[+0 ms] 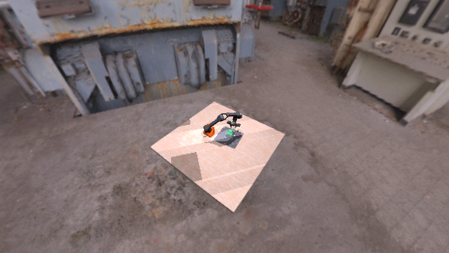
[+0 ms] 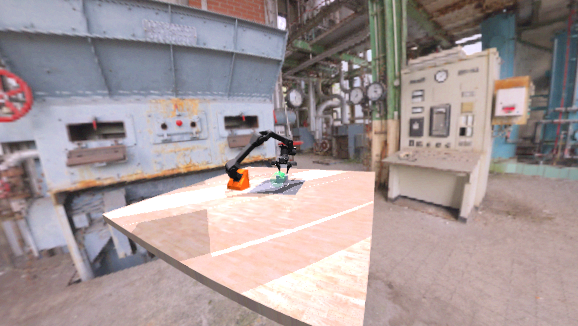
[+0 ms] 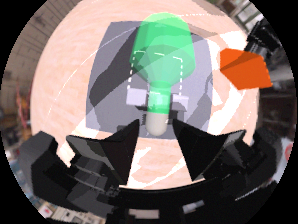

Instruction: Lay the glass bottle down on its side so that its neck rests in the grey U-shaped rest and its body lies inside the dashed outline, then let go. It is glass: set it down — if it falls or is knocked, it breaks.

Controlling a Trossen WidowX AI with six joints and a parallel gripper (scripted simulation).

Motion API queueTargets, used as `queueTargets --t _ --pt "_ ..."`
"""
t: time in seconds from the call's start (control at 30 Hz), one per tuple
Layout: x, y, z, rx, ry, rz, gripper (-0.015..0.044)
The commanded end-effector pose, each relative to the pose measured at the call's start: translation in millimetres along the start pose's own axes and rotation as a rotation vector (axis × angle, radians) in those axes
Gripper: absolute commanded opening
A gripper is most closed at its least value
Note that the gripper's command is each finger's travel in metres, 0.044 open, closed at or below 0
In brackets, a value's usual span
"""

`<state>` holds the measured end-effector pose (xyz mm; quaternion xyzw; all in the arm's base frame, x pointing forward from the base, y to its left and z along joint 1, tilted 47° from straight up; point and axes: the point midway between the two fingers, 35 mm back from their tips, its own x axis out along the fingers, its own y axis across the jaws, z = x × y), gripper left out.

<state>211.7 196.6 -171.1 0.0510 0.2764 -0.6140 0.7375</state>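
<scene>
Orange and blocky, sits at the left of the exterior view as the arm's base (image 1: 209, 132) (image 2: 238, 181) (image 3: 245, 70), set on the pale wooden tabletop (image 1: 241, 163) (image 2: 300, 220) (image 3: 60, 75). Rises from there as a black arm (image 1: 219, 118) (image 2: 250, 151), bends at the elbow and reaches right over the grey mat (image 1: 235, 144) (image 2: 296, 190) (image 3: 200, 120).

Next comes to the glass bottle (image 1: 230, 133) (image 2: 280, 176) (image 3: 161, 45), green and see-through, above or on that mat. Shows in the wrist view with its pale-tipped neck toward the gripper (image 1: 234, 129) (image 2: 284, 171) (image 3: 156, 120) and its body away. Overlaps much of the dashed outline (image 3: 181, 72) there, but extends past its far edge. Crosses, at the neck, between the two pale blocks of the U-shaped rest (image 3: 136, 97). Cannot tell from these views whether it bears on rest or mat, or how far it tilts.

Points downward at the arm's end, with fingers parted on either side of the pale tip. Stands partly open, wider than the tip, with a visible gap on each side.

Ends farther right, well beyond the tabletop, with a cream control cabinet (image 2: 445, 95).
</scene>
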Motion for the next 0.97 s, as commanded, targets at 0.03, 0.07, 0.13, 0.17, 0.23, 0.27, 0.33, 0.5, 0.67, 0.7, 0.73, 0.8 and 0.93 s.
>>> queueTargets --t 0.03,0.07,0.13,0.17,0.23,0.27,0.33,0.5,0.67,0.7,0.73,0.8,0.93 --pt "0 0 0 -0.001 -0.001 -0.001 0.0357" --pt "0 0 0 -0.001 -0.001 -0.001 0.0383" --pt "0 0 0 -0.001 -0.001 -0.001 0.0436" --pt "-2 0 1 0.003 0.006 0.0 0.044" --pt "-8 0 3 0.02 0.038 0.004 0.044" --pt "-13 0 6 0.032 0.062 0.006 0.044" --pt "-26 -1 12 0.067 0.131 0.015 0.044" --pt "-54 -5 26 0.135 0.287 0.036 0.044" --pt "-68 -4 30 0.137 0.294 0.037 0.044" --pt "-72 -4 31 0.137 0.294 0.037 0.044" --pt "-73 -4 31 0.137 0.294 0.037 0.044" --pt "-73 -4 31 0.137 0.294 0.037 0.044" --pt "-73 -4 31 0.137 0.294 0.037 0.044"
